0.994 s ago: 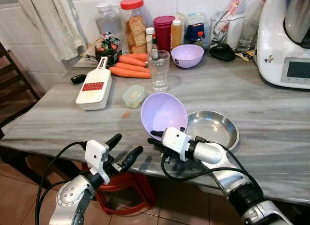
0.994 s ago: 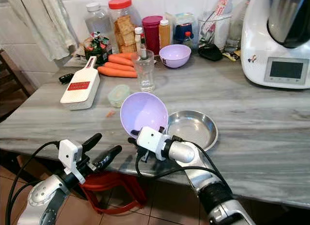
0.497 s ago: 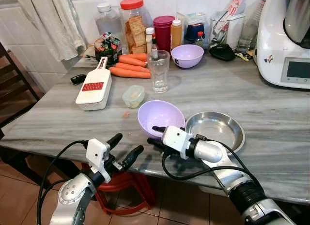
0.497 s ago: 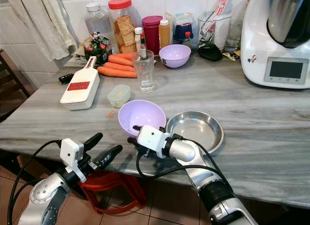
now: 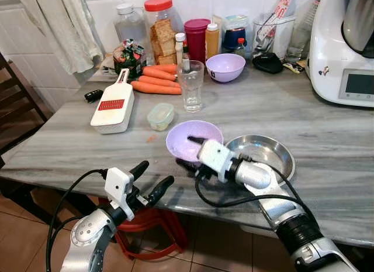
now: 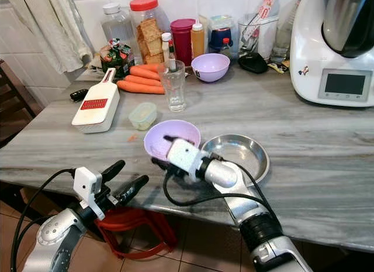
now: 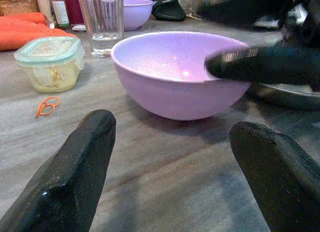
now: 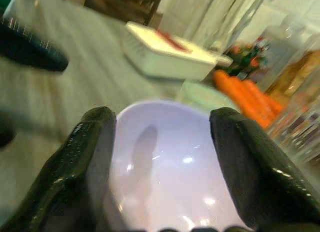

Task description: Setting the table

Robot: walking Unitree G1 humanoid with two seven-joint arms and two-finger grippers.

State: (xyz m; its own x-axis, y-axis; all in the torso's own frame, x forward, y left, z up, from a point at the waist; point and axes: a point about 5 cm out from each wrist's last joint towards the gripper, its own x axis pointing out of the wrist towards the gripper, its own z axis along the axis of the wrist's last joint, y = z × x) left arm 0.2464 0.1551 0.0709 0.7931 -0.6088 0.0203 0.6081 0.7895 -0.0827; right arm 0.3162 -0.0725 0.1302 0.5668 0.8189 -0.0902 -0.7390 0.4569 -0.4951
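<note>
Moved: lilac bowl (image 5: 193,138), tipped on edge a second ago, now sits upright on the bench (image 5: 70,143) beside the steel plate (image 5: 261,155).
Right gripper (image 5: 194,152): jaws open just above the bowl.
Left gripper (image 5: 151,179): jaws wide, empty.
Progress: bowl placed and released; remaining settings left.

Grey marble table (image 5: 70,149) w/ lilac bowl (image 5: 190,137), steel pan (image 5: 266,155), glass (image 5: 191,85), grater (image 5: 113,102), carrots (image 5: 156,79).

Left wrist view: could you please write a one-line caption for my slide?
Open left gripper facing a lilac plastic bowl upright on the grey marble table, the right gripper just above it.
</note>
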